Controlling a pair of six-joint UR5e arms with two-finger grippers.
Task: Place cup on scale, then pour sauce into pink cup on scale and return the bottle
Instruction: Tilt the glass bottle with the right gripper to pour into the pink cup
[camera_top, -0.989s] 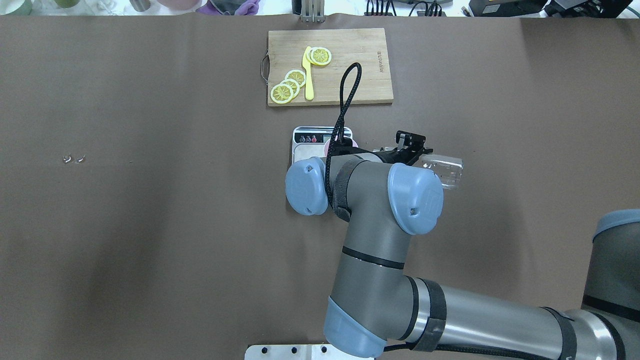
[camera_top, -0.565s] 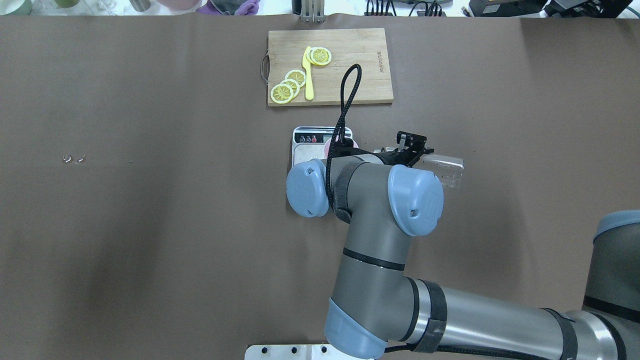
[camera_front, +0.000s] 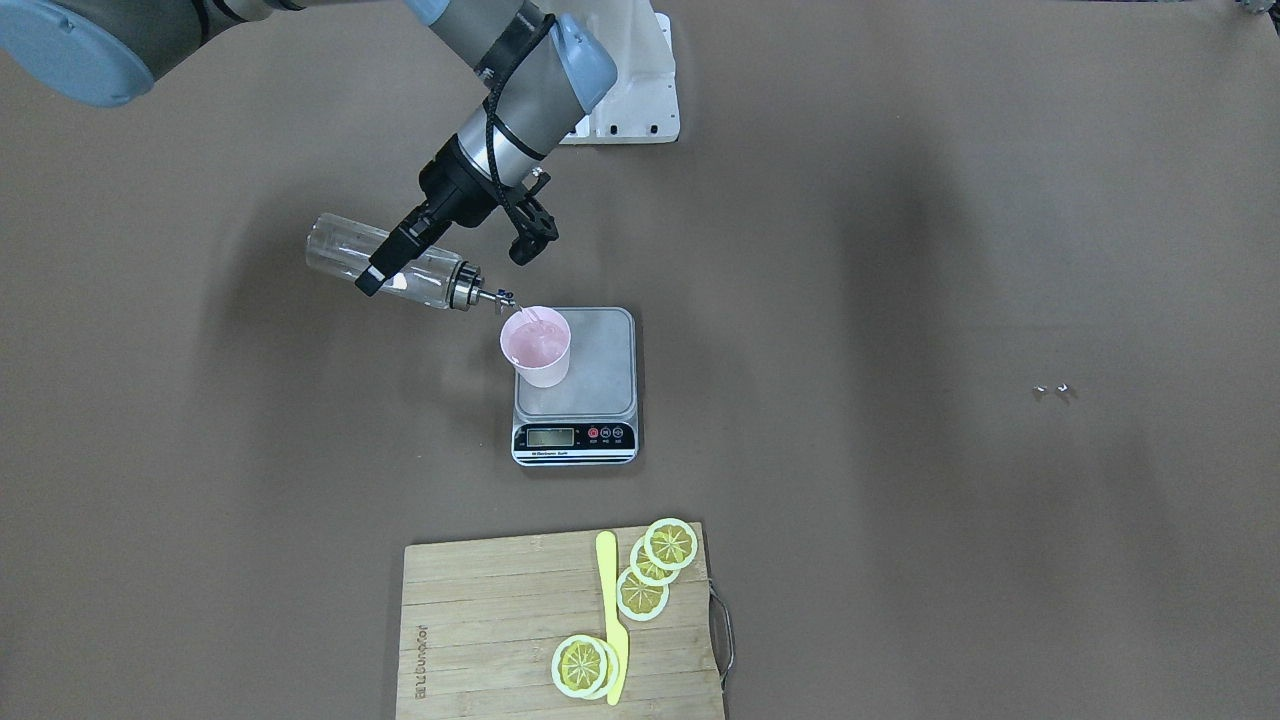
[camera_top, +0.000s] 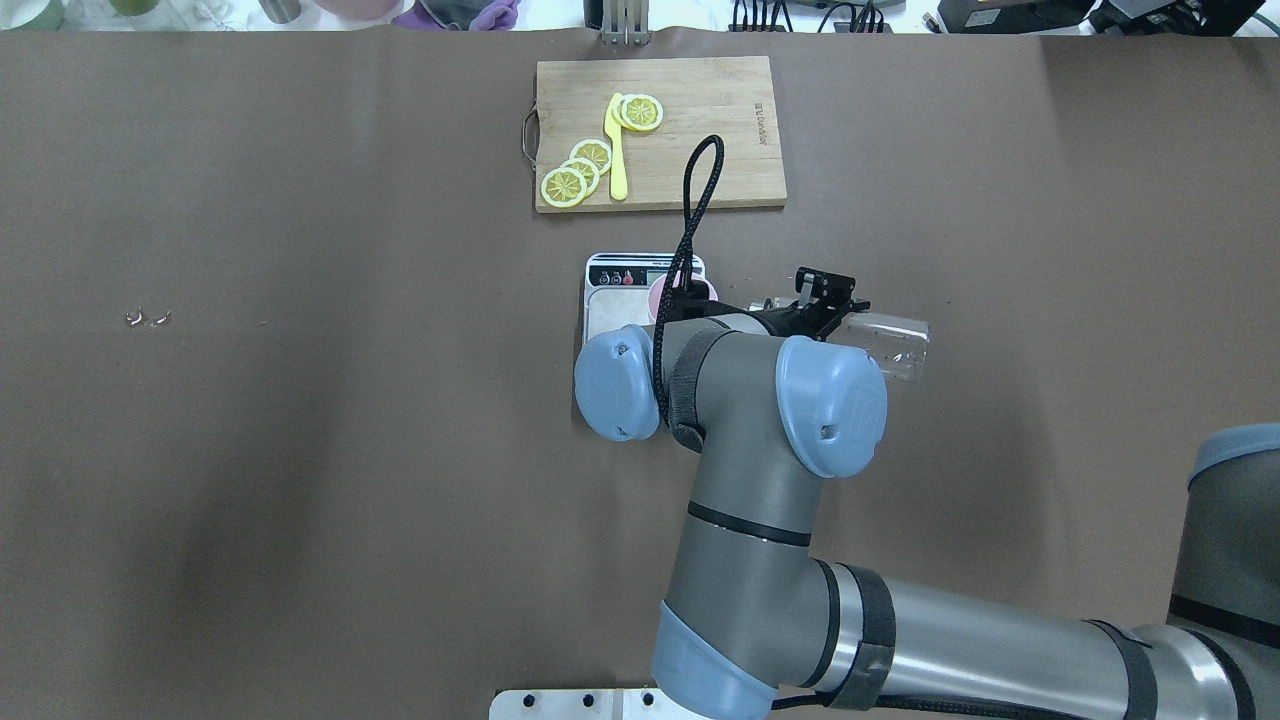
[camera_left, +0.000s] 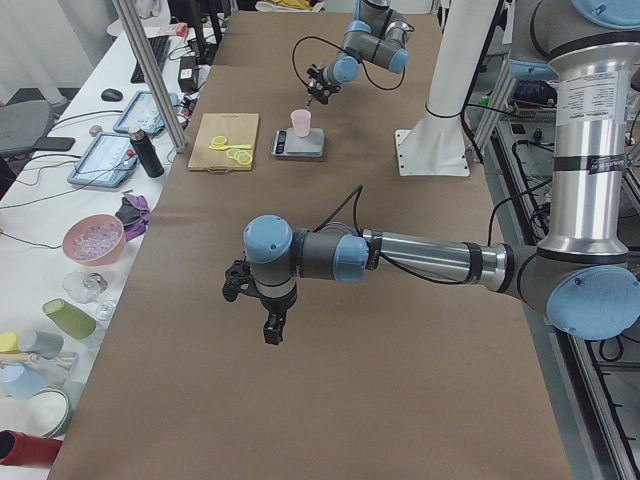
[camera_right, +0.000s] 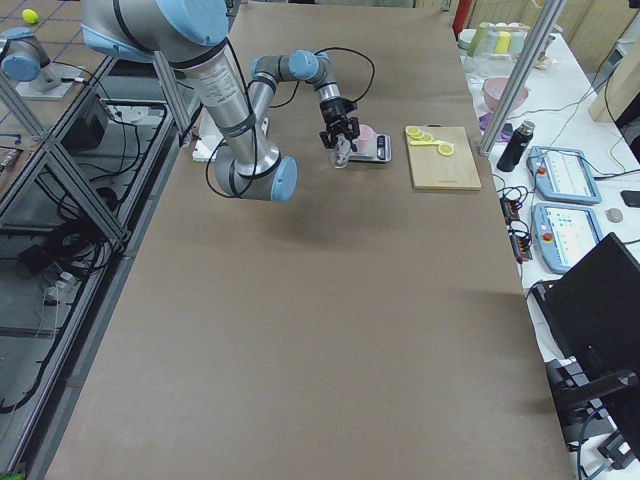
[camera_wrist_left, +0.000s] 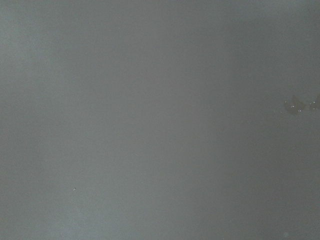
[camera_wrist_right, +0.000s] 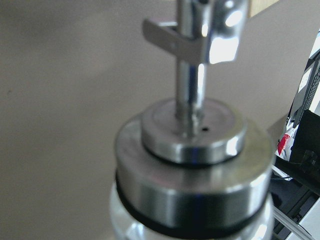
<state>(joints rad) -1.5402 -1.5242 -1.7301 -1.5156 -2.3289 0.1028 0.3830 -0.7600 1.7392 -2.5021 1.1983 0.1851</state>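
The pink cup stands on the left part of the scale's silver platform; the overhead view shows only the cup's edge behind my arm. My right gripper is shut on the clear glass bottle, holding it tilted almost flat with its metal spout at the cup's rim. A thin stream runs into the cup. The right wrist view shows the spout top close up. My left gripper hangs over bare table, seen only from the left side; I cannot tell its state.
A wooden cutting board with lemon slices and a yellow knife lies beyond the scale on the operators' side. Two small bits lie on the brown table cover. The left wrist view shows only table cover.
My right arm has shifted slightly toward the robot's base, and its cable loop has sunk with it. The bottle stays tilted at the cup, its base a touch further right.
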